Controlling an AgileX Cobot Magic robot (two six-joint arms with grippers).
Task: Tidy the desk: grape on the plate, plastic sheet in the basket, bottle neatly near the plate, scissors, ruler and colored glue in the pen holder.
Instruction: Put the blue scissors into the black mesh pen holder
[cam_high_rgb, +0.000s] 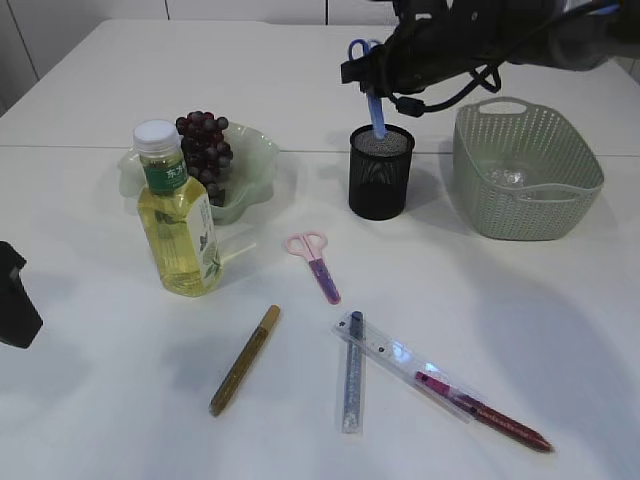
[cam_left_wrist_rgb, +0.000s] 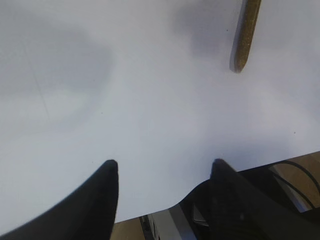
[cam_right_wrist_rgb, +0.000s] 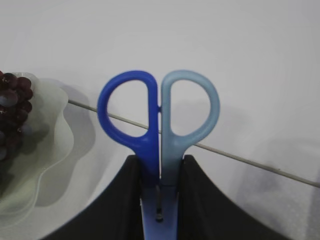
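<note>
My right gripper is shut on blue scissors, held upright with the blade end inside the black mesh pen holder. Dark grapes lie on the pale green plate, also at the left of the right wrist view. The bottle of yellow drink stands in front of the plate. Pink scissors, a gold glue pen, a silver-blue glue pen, a clear ruler and a red glue pen lie on the table. My left gripper is open and empty at the near left edge.
The green basket stands right of the pen holder with something clear inside. The table's front edge and cables below it show in the left wrist view. A seam in the table runs behind the plate.
</note>
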